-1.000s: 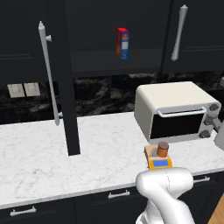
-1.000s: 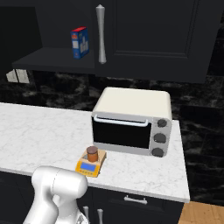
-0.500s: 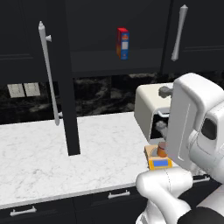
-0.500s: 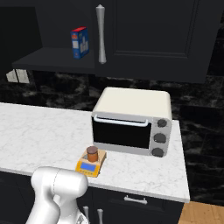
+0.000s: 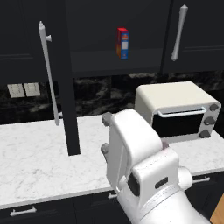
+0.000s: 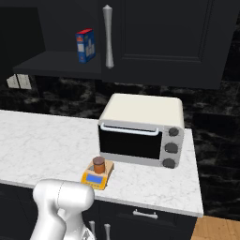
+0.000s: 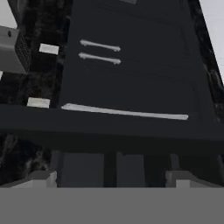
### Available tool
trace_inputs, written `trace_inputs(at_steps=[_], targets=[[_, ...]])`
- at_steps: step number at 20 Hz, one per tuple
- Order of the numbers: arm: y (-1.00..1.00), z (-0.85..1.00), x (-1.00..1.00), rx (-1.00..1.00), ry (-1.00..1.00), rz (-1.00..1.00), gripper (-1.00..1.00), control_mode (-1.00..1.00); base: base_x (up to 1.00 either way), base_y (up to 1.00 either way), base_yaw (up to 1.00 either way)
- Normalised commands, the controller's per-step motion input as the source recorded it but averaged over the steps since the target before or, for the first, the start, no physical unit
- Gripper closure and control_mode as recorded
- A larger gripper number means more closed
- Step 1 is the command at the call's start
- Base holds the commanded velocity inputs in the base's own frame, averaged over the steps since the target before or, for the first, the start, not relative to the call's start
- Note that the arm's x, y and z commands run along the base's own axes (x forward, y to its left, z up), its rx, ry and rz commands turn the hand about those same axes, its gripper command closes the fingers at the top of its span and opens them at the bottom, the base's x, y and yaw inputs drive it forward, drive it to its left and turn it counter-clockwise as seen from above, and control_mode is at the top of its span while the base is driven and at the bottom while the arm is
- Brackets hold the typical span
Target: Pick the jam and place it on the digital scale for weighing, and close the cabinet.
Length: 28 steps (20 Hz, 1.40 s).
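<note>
Small brown jam jar (image 6: 98, 165) sitting on flat orange scale (image 6: 97, 174). Black cabinet door (image 5: 65, 78) hanging open. Gripper (image 7: 113, 179) fingers spread, holding nothing.

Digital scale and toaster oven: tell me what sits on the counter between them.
Nothing: in the right base view, bare white marble lies between the digital scale, carrying the jam, and the toaster oven.

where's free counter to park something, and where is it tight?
Free: the marble counter left of the toaster oven, running to the open cabinet door. Also a small strip right of the oven. Tight: the front edge by the oven, where the digital scale sits with the jam on it.
</note>
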Motion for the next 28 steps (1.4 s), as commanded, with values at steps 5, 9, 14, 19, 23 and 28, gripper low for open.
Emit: trace_inputs(at_steps=[5,9,14,19,23,28], targets=[[0.69,-0.13,-0.69,0.29,-0.19,0.0,-1.0,-1.0,0.0,0.0,0.0],[0.53,-0.14,-0.61,0.28,-0.23,0.0,-1.0,-1.0,0.0,0.0,0.0],[0.69,-0.21,-0.24,0.14,-0.06,0.0,-1.0,-1.0,0.0,0.0,0.0],[0.96,-0.16,0.35,0.05,0.0,-0.06,-1.0,-1.0,0.0,0.0,0.0],[0.78,-0.21,1.0,0.05,0.0,-0.2,-1.0,-1.0,0.0,0.0,0.0],[0.16,-0.13,1.0,0.17,0.0,-0.17,-1.0,-1.0,0.0,0.0,0.0]])
